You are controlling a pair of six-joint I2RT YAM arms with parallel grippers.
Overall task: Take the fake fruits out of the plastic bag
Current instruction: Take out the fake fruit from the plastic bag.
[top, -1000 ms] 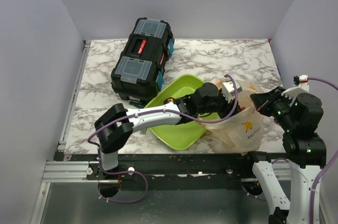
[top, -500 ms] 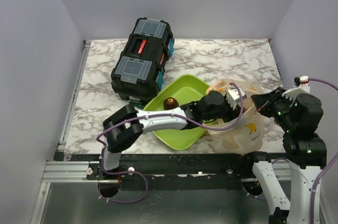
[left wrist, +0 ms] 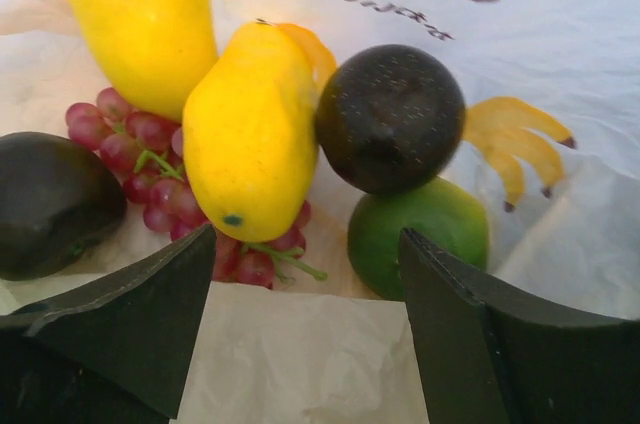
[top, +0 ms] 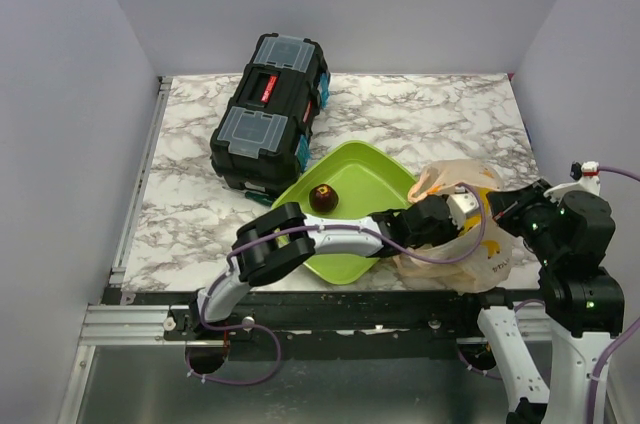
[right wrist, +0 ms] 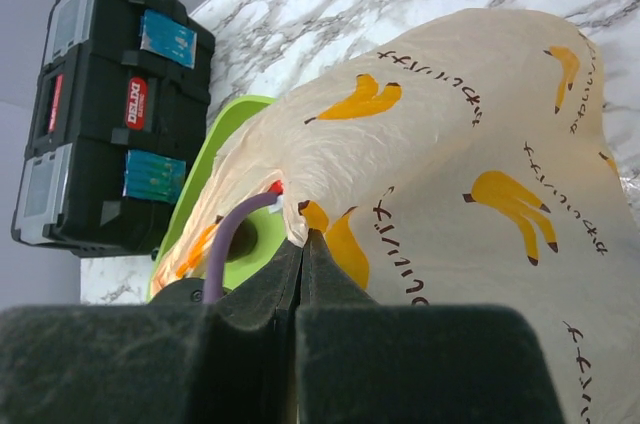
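Observation:
The peach plastic bag (top: 480, 244) with banana prints lies right of the green tray; it also shows in the right wrist view (right wrist: 450, 134). My left gripper (top: 462, 210) is inside the bag's mouth, open and empty (left wrist: 305, 244). Just beyond its tips lie a yellow oval fruit (left wrist: 250, 139), a second yellow one (left wrist: 140, 14), a dark maroon round fruit (left wrist: 390, 119), a green one (left wrist: 425, 234), a red grape bunch (left wrist: 135, 139) and another dark fruit (left wrist: 50, 204). One maroon fruit (top: 322, 198) sits in the tray. My right gripper (top: 512, 212) is shut on the bag's edge (right wrist: 303, 236).
The lime-green tray (top: 365, 169) stands at the table's front middle, its rim touching the bag. A black toolbox (top: 270, 109) stands behind it to the left, and also shows in the right wrist view (right wrist: 100, 114). The left arm lies across the tray's front.
My left gripper has moved down into the bag's mouth. The bag has sunk lower and flatter. My right gripper has moved slightly right and down with the bag's edge.

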